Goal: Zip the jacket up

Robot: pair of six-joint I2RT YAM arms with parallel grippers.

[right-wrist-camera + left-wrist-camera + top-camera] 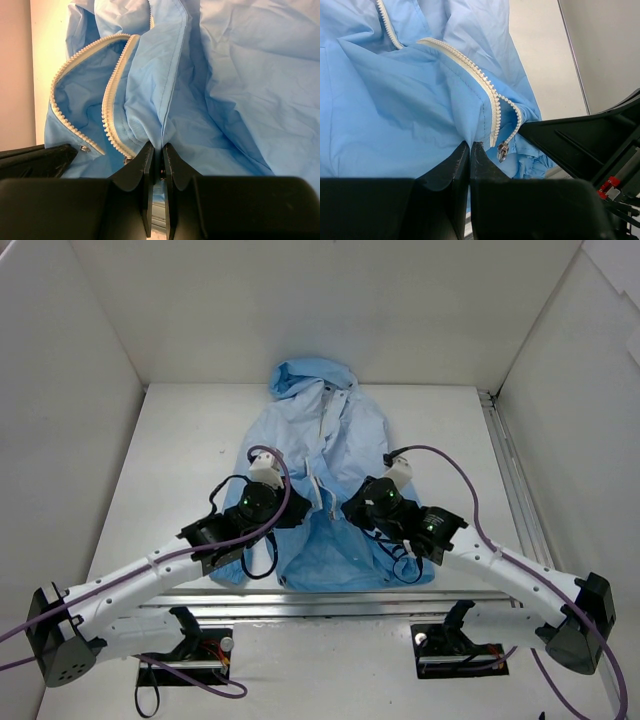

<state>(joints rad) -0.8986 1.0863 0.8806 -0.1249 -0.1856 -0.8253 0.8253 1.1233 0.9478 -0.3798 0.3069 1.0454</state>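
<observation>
Light is even and diffuse from overhead. White walls point(300, 300) and worktop point(180, 440) read bright, without glare. Top view is sharp, with only faint shadows along the worktop's near edge. In the wrist views the jacket point(395, 100) is crisp, its folds shaded darker blue. Left fingers point(455, 170) are near-black, soft and featureless.

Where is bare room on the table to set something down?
Table left of the jacket, up to the wall; table right of it, up to the rail. Crowded: jacket's lower front, where left gripper and right gripper pinch.
</observation>
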